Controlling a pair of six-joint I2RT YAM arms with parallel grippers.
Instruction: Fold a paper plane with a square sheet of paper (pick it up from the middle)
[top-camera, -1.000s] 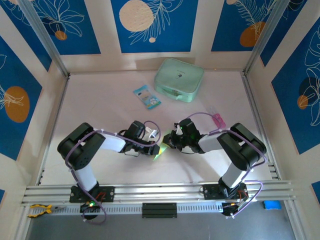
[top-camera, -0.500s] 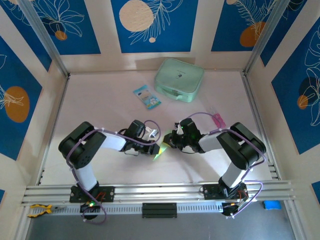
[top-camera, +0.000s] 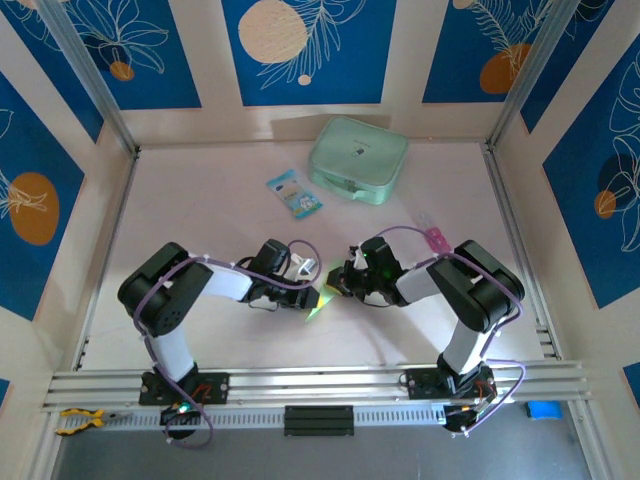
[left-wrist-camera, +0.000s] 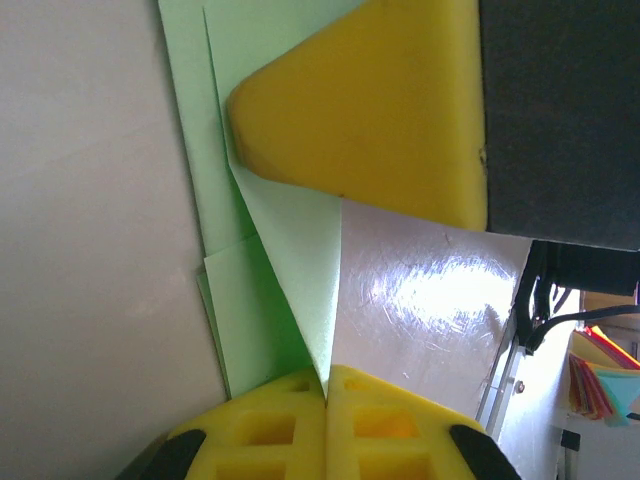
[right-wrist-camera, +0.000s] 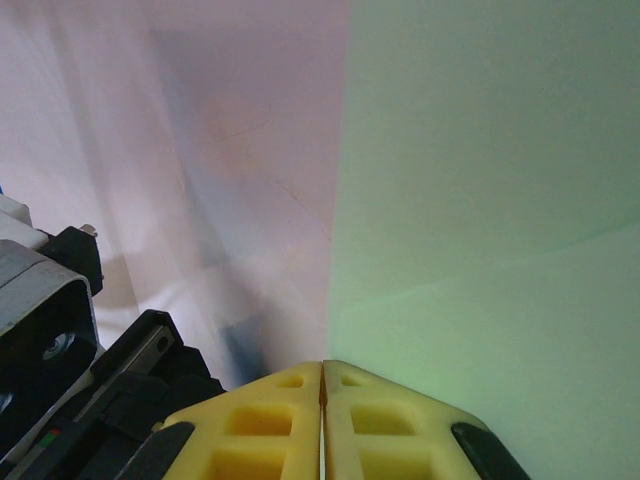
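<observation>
The square sheet of paper (top-camera: 317, 304), pale green and partly folded, lies on the table between the two arms. My left gripper (top-camera: 321, 294) is shut on a raised flap of the paper (left-wrist-camera: 285, 280), which runs into the seam between its yellow fingers (left-wrist-camera: 270, 430). My right gripper (top-camera: 336, 288) meets it from the other side, and one of its yellow fingers (left-wrist-camera: 370, 110) rests over the sheet. In the right wrist view the paper (right-wrist-camera: 490, 200) covers the right half, and its edge ends at the shut yellow fingers (right-wrist-camera: 390, 430).
A mint-green zip case (top-camera: 358, 159) lies at the back of the table, with a small blue-and-white packet (top-camera: 294, 193) to its left. A pink item (top-camera: 435, 238) sits by the right arm. Frame rails run along the sides and the near edge.
The right arm's elbow has shifted slightly to the left. Both grippers and the paper stay where they were.
</observation>
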